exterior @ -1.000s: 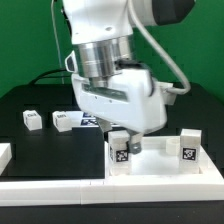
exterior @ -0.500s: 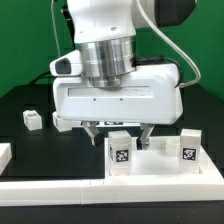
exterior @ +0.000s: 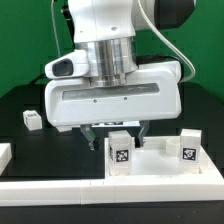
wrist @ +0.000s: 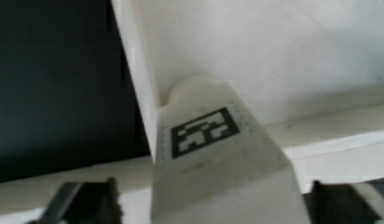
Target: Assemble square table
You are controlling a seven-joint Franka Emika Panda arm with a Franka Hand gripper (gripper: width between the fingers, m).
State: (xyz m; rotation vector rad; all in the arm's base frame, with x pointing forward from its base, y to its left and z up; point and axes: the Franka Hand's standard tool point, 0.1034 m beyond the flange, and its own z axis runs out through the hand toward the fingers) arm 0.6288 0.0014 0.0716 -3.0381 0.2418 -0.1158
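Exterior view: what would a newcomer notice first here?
The big white arm fills the middle, its gripper open astride an upright tagged leg at the edge of the white tabletop toward the exterior view's left. A second leg stands on the tabletop at the exterior view's right, and a third leg sits apart on the black table at that view's far left.
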